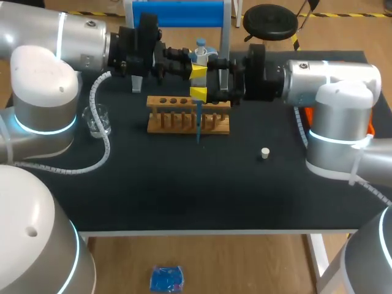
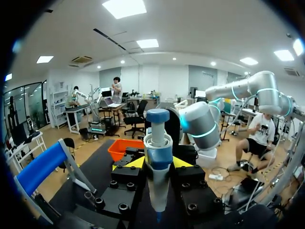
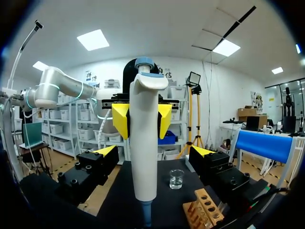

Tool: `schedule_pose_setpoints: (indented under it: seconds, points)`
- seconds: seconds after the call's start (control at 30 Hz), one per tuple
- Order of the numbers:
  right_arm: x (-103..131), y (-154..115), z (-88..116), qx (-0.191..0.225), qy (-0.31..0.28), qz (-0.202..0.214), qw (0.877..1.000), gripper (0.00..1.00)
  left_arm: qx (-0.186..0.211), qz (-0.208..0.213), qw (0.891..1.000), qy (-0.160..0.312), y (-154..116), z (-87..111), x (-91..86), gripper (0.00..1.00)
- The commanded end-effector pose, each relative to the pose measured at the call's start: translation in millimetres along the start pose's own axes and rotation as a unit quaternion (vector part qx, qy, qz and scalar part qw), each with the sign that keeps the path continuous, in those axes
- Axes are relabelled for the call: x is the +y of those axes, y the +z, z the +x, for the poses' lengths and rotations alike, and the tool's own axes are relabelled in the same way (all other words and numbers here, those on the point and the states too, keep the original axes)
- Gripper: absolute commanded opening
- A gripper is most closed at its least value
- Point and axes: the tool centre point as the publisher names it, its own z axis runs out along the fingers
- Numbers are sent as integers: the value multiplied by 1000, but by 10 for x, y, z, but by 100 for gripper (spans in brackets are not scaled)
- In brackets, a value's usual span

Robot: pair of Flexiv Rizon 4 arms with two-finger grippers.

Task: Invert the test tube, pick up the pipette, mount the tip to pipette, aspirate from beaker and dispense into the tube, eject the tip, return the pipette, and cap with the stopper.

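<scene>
My left gripper point(image 2: 156, 164) is clamped on the pipette point(image 3: 144, 143), upright over the wooden rack point(image 1: 188, 122) near the table's point(image 1: 184, 196) far edge. My right gripper point(image 3: 155, 152) is wide, straddling the pipette without contact.

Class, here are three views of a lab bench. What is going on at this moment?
The left gripper is shut on the pipette, holding it upright above the wooden rack with its blue tip pointing down. The right gripper is open on either side of the pipette without touching it. The beaker stands near the left arm. The stopper lies alone on the table, so capping is not yet done.
</scene>
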Motion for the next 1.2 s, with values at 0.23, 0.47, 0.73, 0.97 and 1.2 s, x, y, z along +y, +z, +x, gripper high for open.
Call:
schedule_pose_setpoints:
  seconds: [0.23, 0.47, 0.73, 0.97, 1.2]
  points:
    - [-26, 44, 0, -1, 2, 7, 1000, 100, 1, 1, 1000, 0, -2, -6, 0, 0]
    - [-27, 50, -4, -4, 4, 5, 1000, 100, 1, 1, 1000, 0, -2, -6, 0, 0]
    - [-27, 58, -10, -4, 5, 6, 1000, 82, 1, 1, 1000, 0, -2, -6, 0, 0]
    - [-28, 66, -19, -4, 6, 6, 1000, 27, 1, 1, 1000, 0, -2, -6, 0, 0]
    - [-27, 74, -29, -3, 4, 12, 1000, 0, 1, 1, 1000, 0, -2, -6, 0, 0]
